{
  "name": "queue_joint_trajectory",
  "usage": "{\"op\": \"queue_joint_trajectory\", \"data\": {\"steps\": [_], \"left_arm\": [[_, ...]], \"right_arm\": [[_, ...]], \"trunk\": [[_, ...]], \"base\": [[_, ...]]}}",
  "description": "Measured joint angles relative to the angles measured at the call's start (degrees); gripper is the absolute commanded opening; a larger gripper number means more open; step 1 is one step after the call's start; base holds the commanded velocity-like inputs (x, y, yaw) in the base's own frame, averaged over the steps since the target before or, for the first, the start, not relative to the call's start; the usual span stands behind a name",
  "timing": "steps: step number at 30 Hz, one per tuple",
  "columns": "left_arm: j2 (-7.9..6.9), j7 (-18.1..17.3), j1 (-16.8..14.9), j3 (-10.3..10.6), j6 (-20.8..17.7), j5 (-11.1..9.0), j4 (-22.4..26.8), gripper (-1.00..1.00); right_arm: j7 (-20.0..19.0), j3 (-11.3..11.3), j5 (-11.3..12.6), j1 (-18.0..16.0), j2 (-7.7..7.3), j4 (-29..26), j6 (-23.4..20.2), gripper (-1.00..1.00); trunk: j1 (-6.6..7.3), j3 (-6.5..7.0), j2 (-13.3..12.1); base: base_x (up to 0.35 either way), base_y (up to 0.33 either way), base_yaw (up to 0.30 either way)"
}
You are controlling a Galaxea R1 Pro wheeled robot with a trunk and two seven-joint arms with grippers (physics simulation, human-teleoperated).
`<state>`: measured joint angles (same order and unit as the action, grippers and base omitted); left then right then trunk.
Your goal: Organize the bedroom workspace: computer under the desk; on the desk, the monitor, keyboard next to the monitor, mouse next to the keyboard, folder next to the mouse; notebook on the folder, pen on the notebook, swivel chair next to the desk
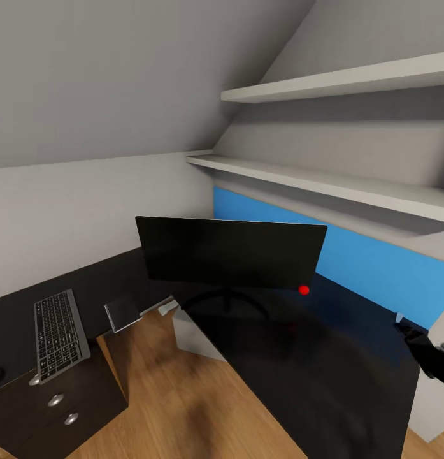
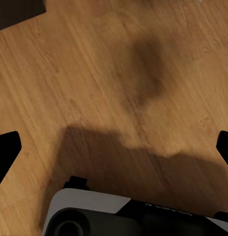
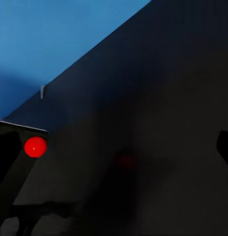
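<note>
- The monitor (image 1: 231,252) is standing upright on the black desk (image 1: 323,370), near the corner of the L, with a small red ball near its right edge.
- The keyboard (image 1: 58,333) is lying at about 8 o'clock from the monitor, well apart from it, above the drawers (image 1: 53,401).
- A small grey notebook (image 1: 123,312) is lying between them, hanging over the desk edge.
- The left gripper (image 2: 114,147) is hanging over the wood floor (image 2: 94,73), fingers wide apart and empty.
- The right gripper (image 3: 114,147) is hovering over the desk, fingers apart, holding nothing.

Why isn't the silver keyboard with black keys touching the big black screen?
Apart. In the head view, the silver-framed keyboard lies at the desk's left end, with bare black desktop between it and the wide black monitor.
</note>
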<state>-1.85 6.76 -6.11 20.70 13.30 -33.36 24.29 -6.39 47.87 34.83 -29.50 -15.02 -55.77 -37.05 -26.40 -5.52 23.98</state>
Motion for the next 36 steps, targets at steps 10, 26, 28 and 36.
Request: {"op": "queue_joint_trajectory", "data": {"steps": [10,26,28,36], "left_arm": [[-0.56,-0.1,0.0,-1.1,-0.1,0.0,0.0,1.0],[-0.48,-0.1,0.0,-1.7,0.0,0.0,0.0,1.0],[-0.5,-0.1,0.0,-1.7,-0.1,0.1,0.0,1.0],[-0.5,-0.2,0.0,-1.7,-0.1,0.1,0.0,1.0]], "right_arm": [[7.8,-0.8,-2.2,-14.1,-0.75,12.7,6.7,1.0],[6.0,-7.6,-2.1,-15.1,-0.96,16.0,9.6,1.0],[5.4,-7.6,-2.1,-15.1,-1.02,15.9,9.6,1.0],[4.5,-7.6,-2.1,-15.0,-1.09,15.9,9.5,1.0]], "trunk": [[0.02,-0.01,0.0],[0.0,0.0,0.0],[0.0,0.0,0.0],[0.0,0.0,0.0]], "base": [[0.078,0.0,0.0],[-0.025,0.115,0.0],[-0.044,0.072,0.0],[-0.011,0.02,0.0]]}}
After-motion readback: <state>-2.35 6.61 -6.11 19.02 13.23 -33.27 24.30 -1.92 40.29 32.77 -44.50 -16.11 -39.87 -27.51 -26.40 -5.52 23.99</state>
